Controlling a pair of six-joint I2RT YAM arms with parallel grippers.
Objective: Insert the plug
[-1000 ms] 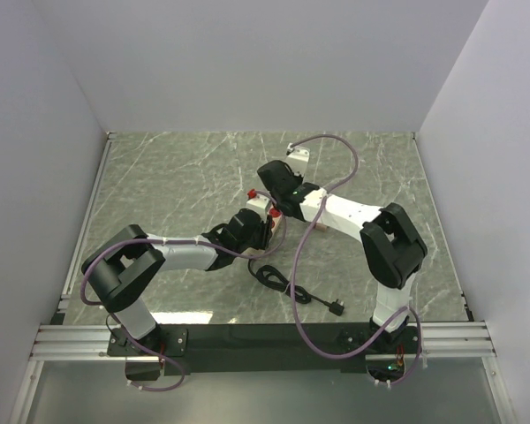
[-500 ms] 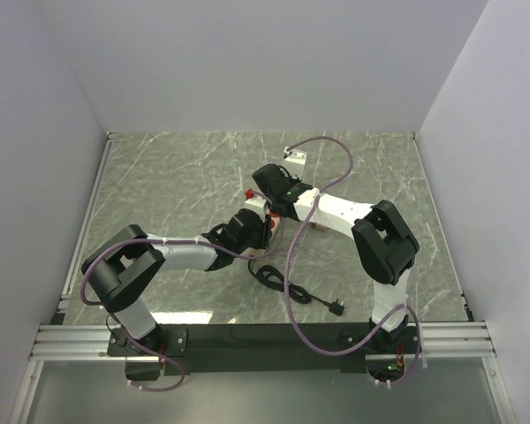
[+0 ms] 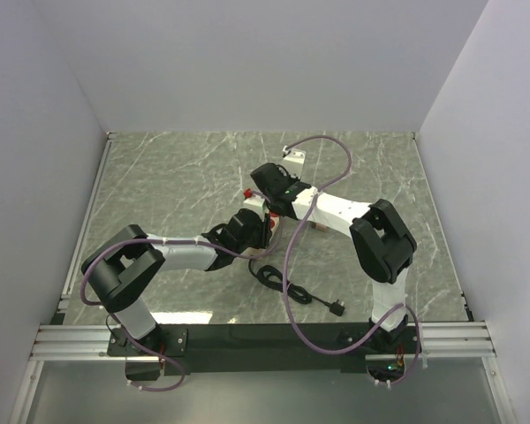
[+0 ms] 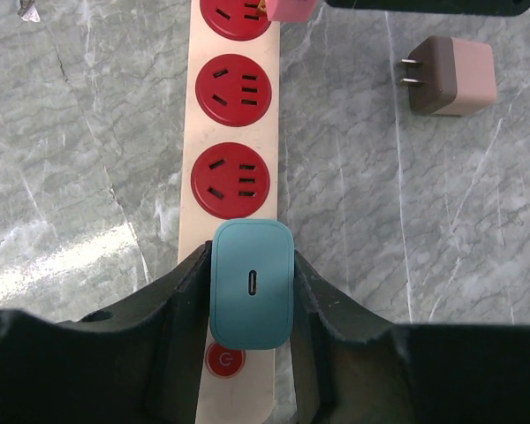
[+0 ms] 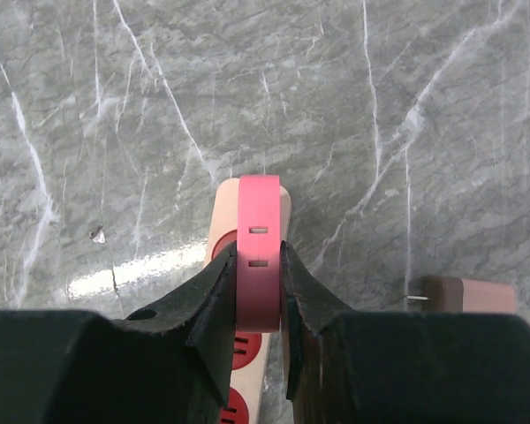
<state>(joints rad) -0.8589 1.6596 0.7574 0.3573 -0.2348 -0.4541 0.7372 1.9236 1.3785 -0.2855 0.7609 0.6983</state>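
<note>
Pink and flat, the plug [image 5: 258,212] is clamped between the fingers of the right claw [image 5: 258,265]. It is over the far end of the strip [image 4: 234,131], at the end socket [image 4: 232,16]. I cannot tell if it already sits in the socket or only touches it. Its prongs are hidden, so I judge that they point down into the strip. Its long axis runs in line with the strip, away from the wrist camera.

At the near end, the left claw [image 4: 252,261] is clenched on a teal charger [image 4: 252,300] that stands on the strip beside the switch. This grip probably holds the strip steady on the desk [image 4: 88,132] while the plug is pushed.

A brown adapter [image 4: 448,77] lies apart on the desk, with its prongs toward the strip.
</note>
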